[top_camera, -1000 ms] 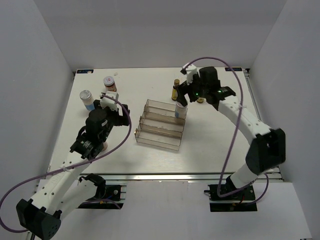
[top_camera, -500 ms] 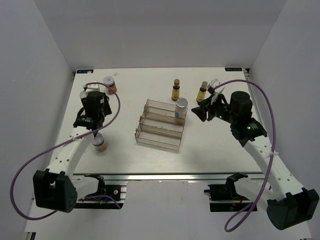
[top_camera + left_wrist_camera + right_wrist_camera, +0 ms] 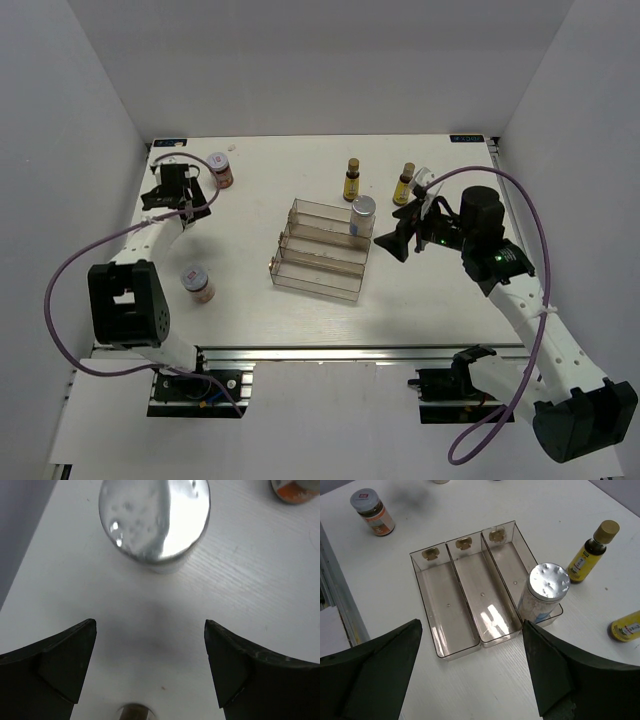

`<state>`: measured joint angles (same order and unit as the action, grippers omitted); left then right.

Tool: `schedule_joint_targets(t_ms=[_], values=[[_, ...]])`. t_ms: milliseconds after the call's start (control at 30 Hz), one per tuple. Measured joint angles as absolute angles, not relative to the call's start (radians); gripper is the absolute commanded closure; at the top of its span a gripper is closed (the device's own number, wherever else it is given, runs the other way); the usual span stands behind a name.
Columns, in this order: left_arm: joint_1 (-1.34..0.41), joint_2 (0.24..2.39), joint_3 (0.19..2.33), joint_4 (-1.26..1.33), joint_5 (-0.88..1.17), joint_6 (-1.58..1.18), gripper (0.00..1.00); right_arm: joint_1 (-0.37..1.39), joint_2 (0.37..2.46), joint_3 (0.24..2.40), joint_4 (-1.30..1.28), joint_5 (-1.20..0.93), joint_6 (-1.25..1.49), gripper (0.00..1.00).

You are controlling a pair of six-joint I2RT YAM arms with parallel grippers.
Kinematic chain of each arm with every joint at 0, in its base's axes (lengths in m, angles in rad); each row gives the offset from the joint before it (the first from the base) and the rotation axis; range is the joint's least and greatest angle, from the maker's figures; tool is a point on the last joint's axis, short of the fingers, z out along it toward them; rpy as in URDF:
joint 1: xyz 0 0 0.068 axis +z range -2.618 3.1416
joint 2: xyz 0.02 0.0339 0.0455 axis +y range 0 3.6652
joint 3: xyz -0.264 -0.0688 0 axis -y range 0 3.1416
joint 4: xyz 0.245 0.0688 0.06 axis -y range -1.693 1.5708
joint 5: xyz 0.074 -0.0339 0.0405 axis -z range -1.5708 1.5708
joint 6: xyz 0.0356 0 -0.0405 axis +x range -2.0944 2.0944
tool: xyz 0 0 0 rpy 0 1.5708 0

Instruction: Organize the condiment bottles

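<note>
With one white bottle (image 3: 543, 592) standing in the rack (image 3: 450, 605), the right gripper (image 3: 393, 240) has withdrawn wide-open, and the left gripper (image 3: 150, 630), equally wide, has swung to the silver-capped bottle (image 3: 155, 520) at ten o'clock.

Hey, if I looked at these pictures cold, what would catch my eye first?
The clear rack in the middle of the table, with one silver-capped white bottle standing at the right end of its far compartment. Both grippers are open: the right gripper hovers just right of the rack, and the left gripper is close to a second silver-capped bottle near the far-left corner.
</note>
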<state>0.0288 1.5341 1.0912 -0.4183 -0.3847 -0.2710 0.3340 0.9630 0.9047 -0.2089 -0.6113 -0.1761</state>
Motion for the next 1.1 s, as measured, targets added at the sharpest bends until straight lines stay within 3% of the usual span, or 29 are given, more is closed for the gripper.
schedule_joint_targets(t_ms=[400, 767, 867, 967, 1000, 1033, 1100], values=[[0.063, 1.849, 1.359, -0.377, -0.377, -0.236, 0.02, 0.334, 0.929, 0.900, -0.208, -0.632, -0.194, 0.13], [0.070, 1.890, 1.441, -0.364, -0.414, -0.201, 0.03, 0.334, 0.935, 0.884, -0.208, -0.631, -0.226, 0.13], [0.070, 1.890, 1.441, -0.360, -0.419, -0.193, 0.08, 0.334, 0.939, 0.884, -0.208, -0.631, -0.229, 0.13], [0.073, 1.890, 1.441, -0.357, -0.419, -0.189, 0.21, 0.334, 0.940, 0.884, -0.208, -0.630, -0.233, 0.13], [0.074, 1.890, 1.441, -0.356, -0.419, -0.187, 0.26, 0.334, 0.940, 0.884, -0.208, -0.630, -0.236, 0.13], [0.076, 1.890, 1.441, -0.356, -0.418, -0.187, 0.38, 0.334, 0.940, 0.884, -0.208, -0.630, -0.237, 0.13], [0.077, 1.890, 1.441, -0.350, -0.410, -0.184, 0.49, 0.334, 0.942, 0.884, -0.208, -0.628, -0.239, 0.13]])
